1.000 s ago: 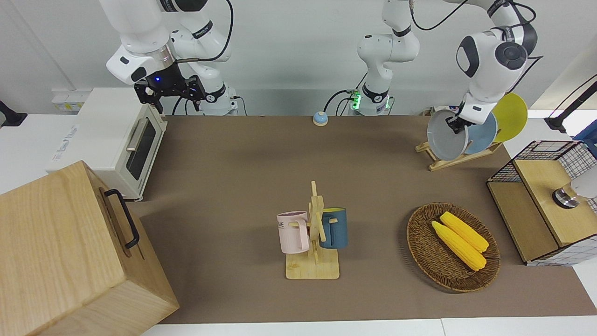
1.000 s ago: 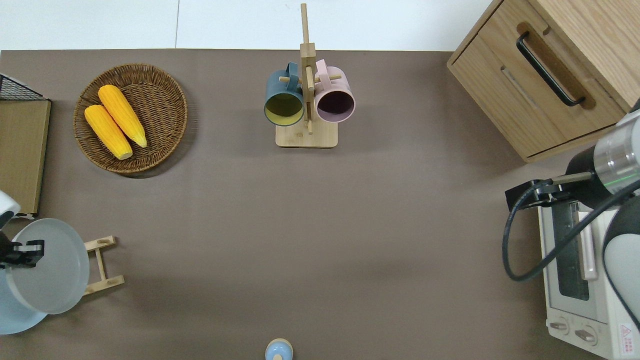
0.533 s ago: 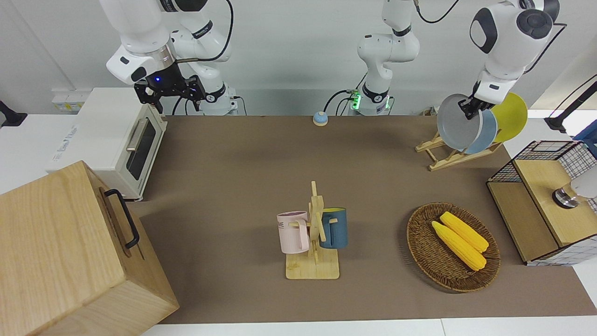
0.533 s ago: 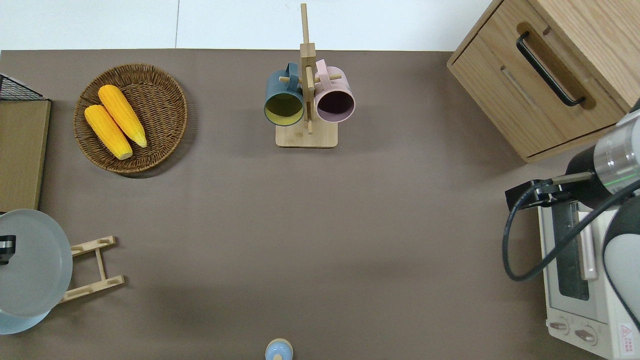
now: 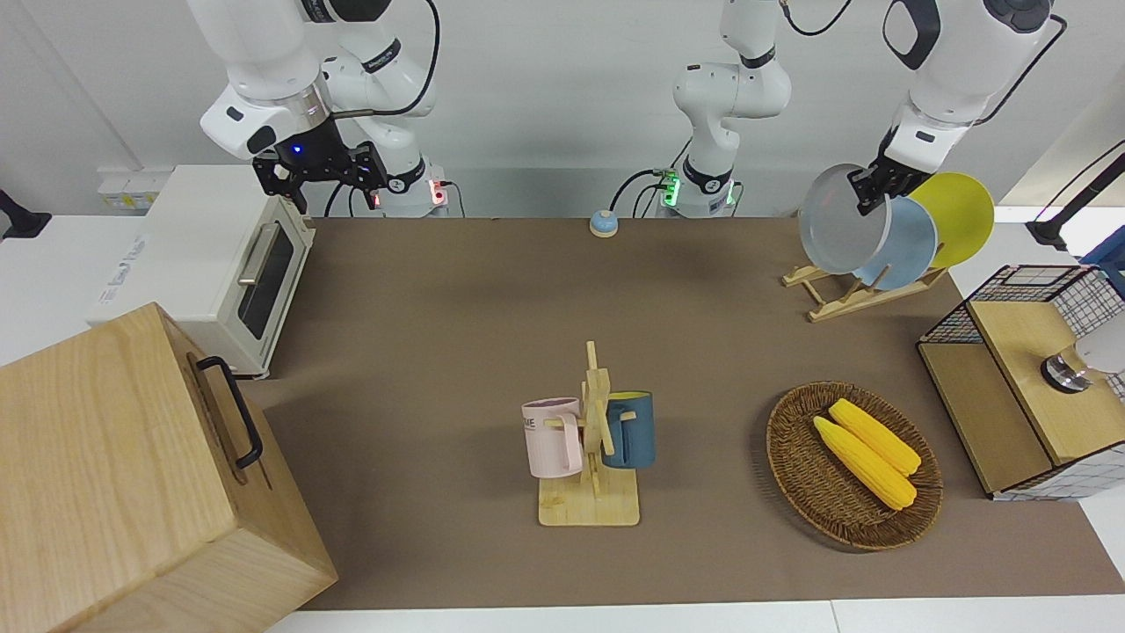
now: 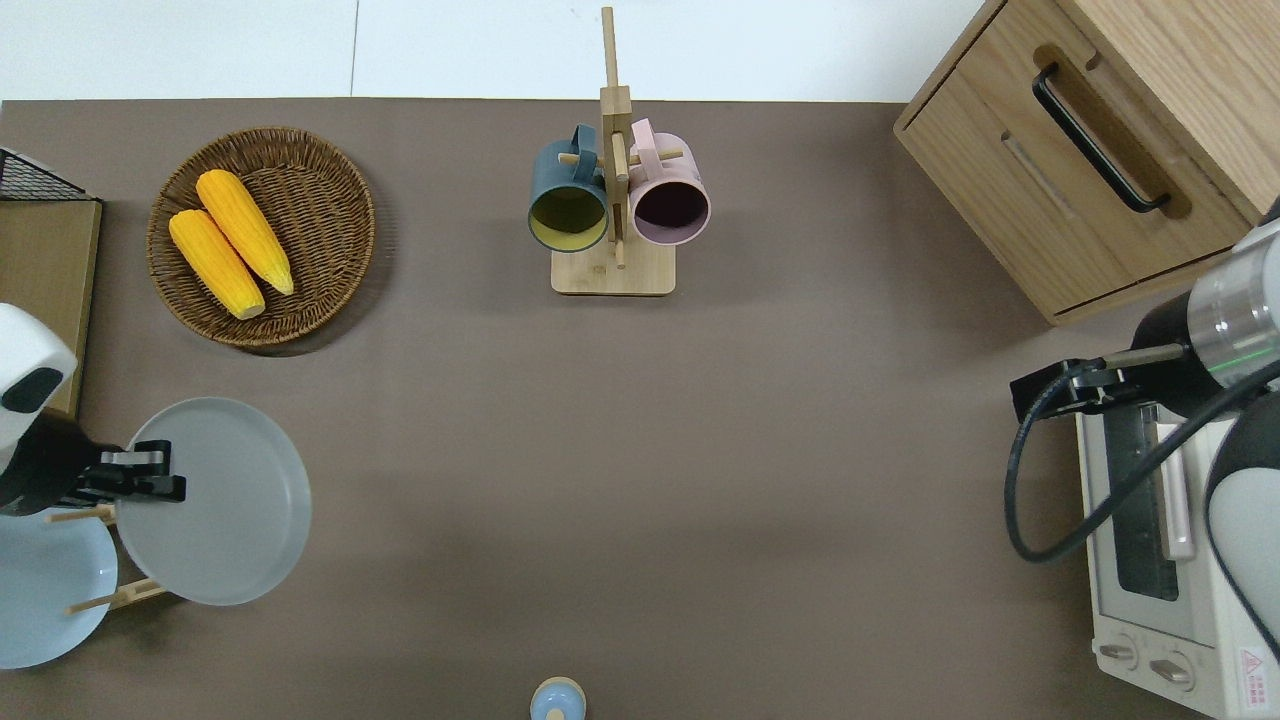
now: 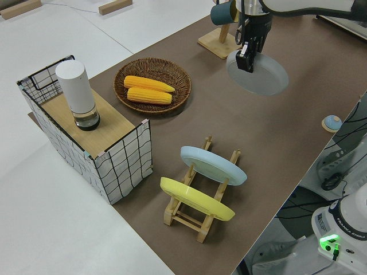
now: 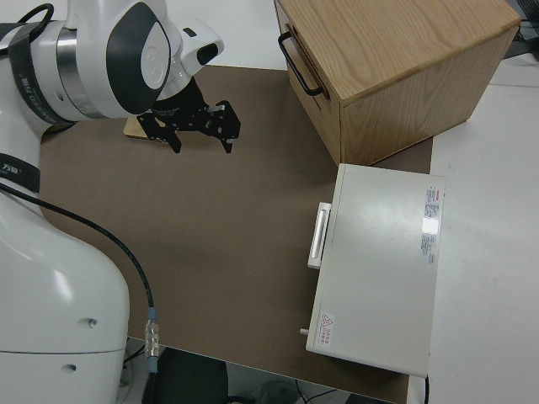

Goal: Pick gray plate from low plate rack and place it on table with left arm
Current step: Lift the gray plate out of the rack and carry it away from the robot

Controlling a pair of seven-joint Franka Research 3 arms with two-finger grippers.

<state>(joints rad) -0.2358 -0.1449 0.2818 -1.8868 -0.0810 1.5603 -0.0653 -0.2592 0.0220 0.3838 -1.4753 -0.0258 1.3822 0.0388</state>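
Gray plate [image 6: 225, 510] hangs clamped in left end effector [image 6: 150, 473].

My right gripper [image 8: 200, 126] up over the brown bench [image 8: 227, 252], fingers [image 8: 229, 128] spread apart, white toaster oven [image 8: 379, 269] beside wooden drawer cabinet [image 8: 396, 67]

The gray plate [image 6: 215, 502] covers most of the low plate rack [image 6: 95, 600] at lower left. The overhead frame's left edge crops the light-blue plate [image 6: 45, 585].

pale gray plate [image 6: 215, 505], light-blue plate [image 6: 45, 590], yellow plate [image 7: 195, 199], light-wood rack [image 5: 839, 299], brown table [image 6: 640, 450]
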